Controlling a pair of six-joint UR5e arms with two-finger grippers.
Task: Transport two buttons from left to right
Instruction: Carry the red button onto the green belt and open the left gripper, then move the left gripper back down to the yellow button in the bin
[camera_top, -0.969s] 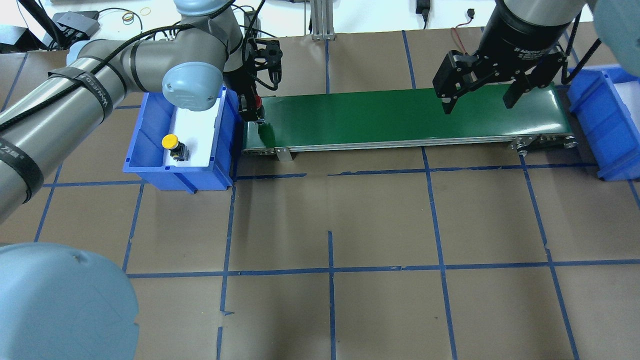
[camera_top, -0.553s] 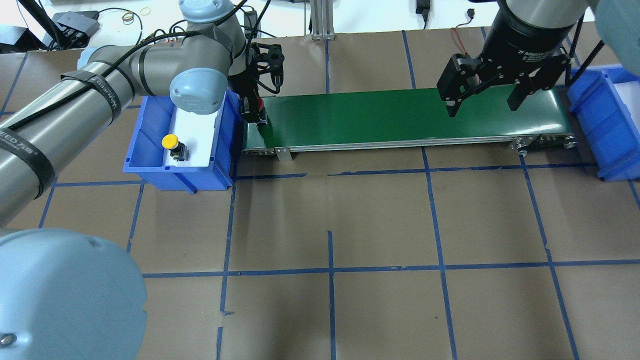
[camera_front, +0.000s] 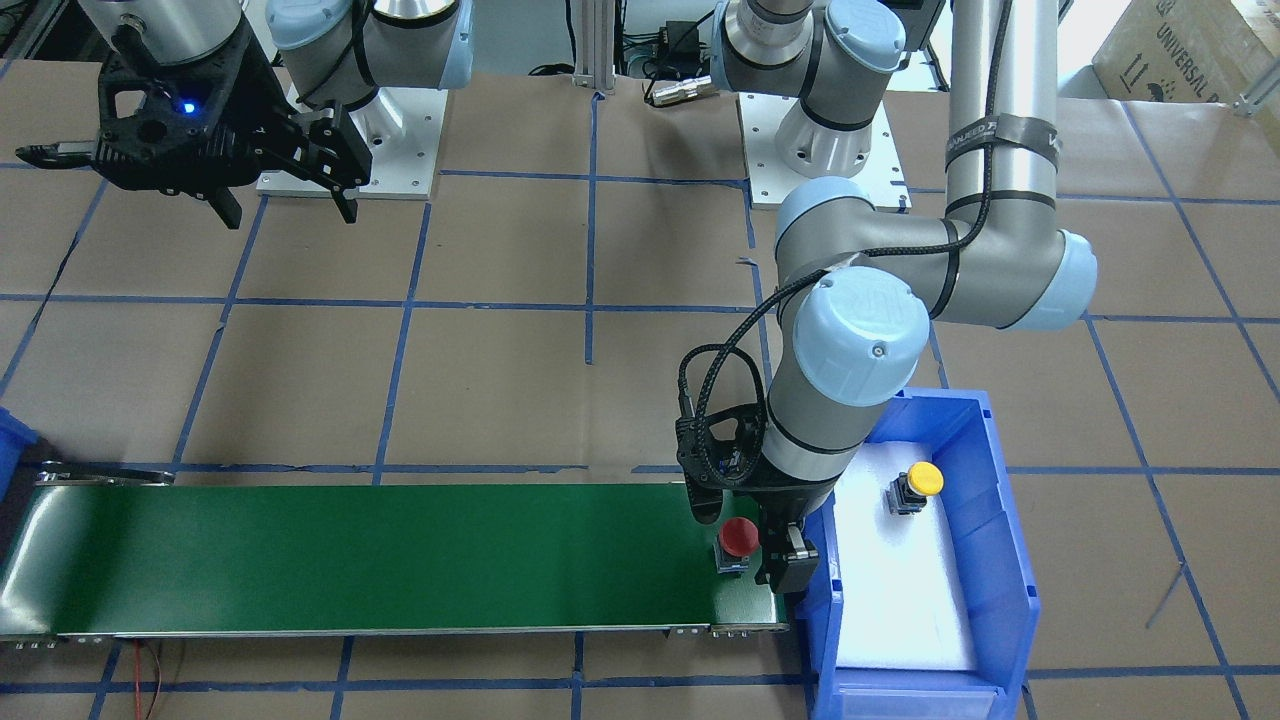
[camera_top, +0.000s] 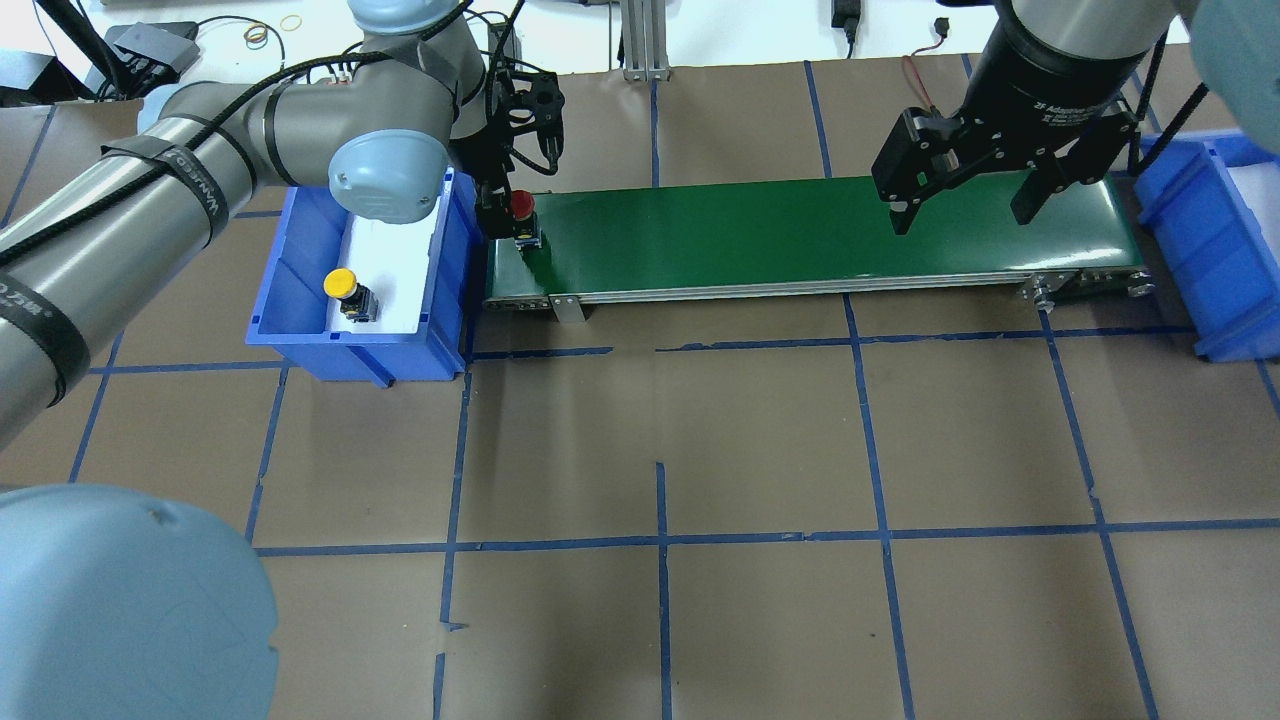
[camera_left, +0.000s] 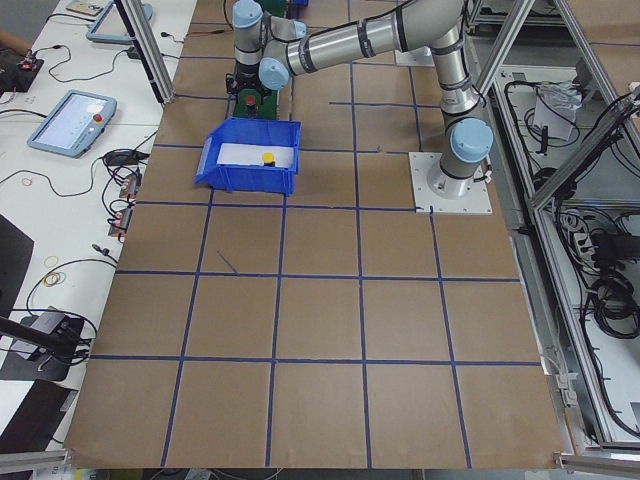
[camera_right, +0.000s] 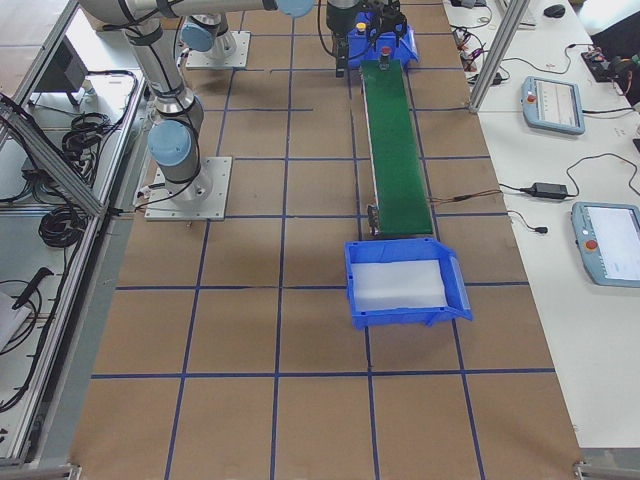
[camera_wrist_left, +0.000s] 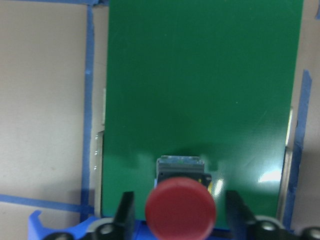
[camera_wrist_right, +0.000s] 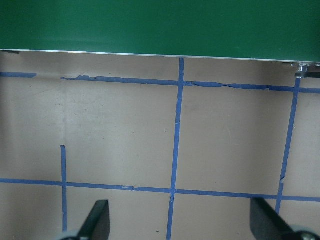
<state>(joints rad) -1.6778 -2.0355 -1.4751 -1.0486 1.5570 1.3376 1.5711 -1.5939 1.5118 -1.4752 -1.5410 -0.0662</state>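
The red button (camera_top: 522, 205) stands on the left end of the green conveyor belt (camera_top: 800, 230). My left gripper (camera_top: 508, 215) is open around it. In the left wrist view the red button (camera_wrist_left: 181, 210) sits between the fingers (camera_wrist_left: 125, 215) with a gap on each side. In the front view the red button (camera_front: 740, 535) rests on the belt (camera_front: 350, 560). The yellow button (camera_top: 342, 284) stands in the left blue bin (camera_top: 290, 260). My right gripper (camera_top: 965, 210) is open and empty above the table in front of the belt.
A second blue bin (camera_top: 1200, 230) with a white liner sits past the belt's right end. The left bin's wall (camera_front: 1000, 520) is right beside my left gripper (camera_front: 745, 545). Brown paper with blue tape lines (camera_wrist_right: 175, 150) covers the table in front of the belt.
My left gripper, shut on the red button before, now stands open around it, and the button rests on the belt. My right gripper has hardly moved.
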